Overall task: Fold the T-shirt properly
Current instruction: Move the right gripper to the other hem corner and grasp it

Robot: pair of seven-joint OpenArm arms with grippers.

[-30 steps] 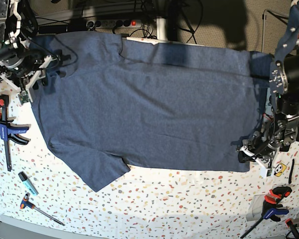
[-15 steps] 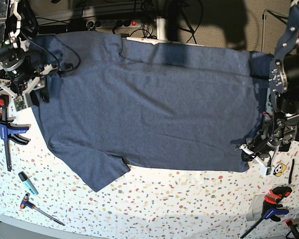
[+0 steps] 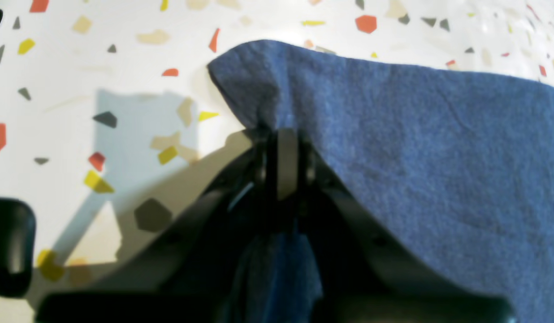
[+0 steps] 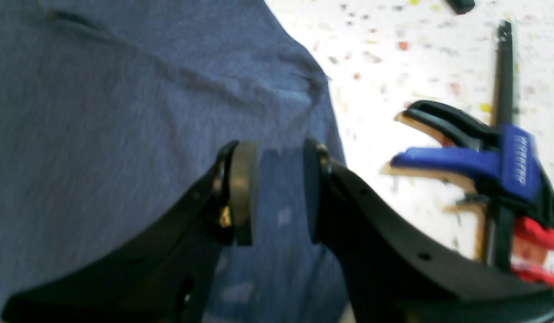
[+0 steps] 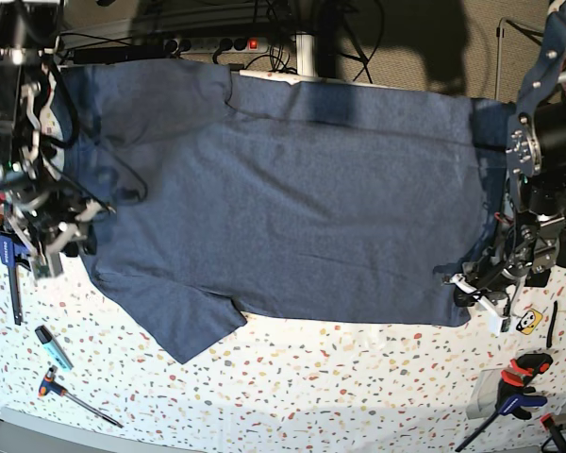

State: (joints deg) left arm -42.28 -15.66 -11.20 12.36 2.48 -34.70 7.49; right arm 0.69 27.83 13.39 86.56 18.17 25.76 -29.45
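Observation:
The navy-blue T-shirt [image 5: 283, 198] lies spread flat, plain side up, across most of the speckled table [image 5: 340, 377]. Its sleeves are at the left and its hem at the right. My left gripper [image 5: 464, 283] is at the shirt's front right hem corner. In the left wrist view, this gripper [image 3: 286, 148] is shut on a pinch of the blue cloth [image 3: 438, 157] that peaks up at the jaws. My right gripper [image 5: 71, 231] is over the shirt's left edge. In the right wrist view, it [image 4: 277, 193] is open and empty well above the cloth [image 4: 102, 112].
A blue and black bar clamp [image 5: 14, 247] lies just left of the right gripper, and also shows in the right wrist view [image 4: 483, 166]. A teal marker [image 5: 52, 346] and a screwdriver [image 5: 75, 396] lie front left. More clamps [image 5: 519, 387] and a yellow sticker [image 5: 531, 322] lie front right.
The right arm has moved from the shirt's back left shoulder towards the front along the left edge. The left gripper has stayed at the hem corner.

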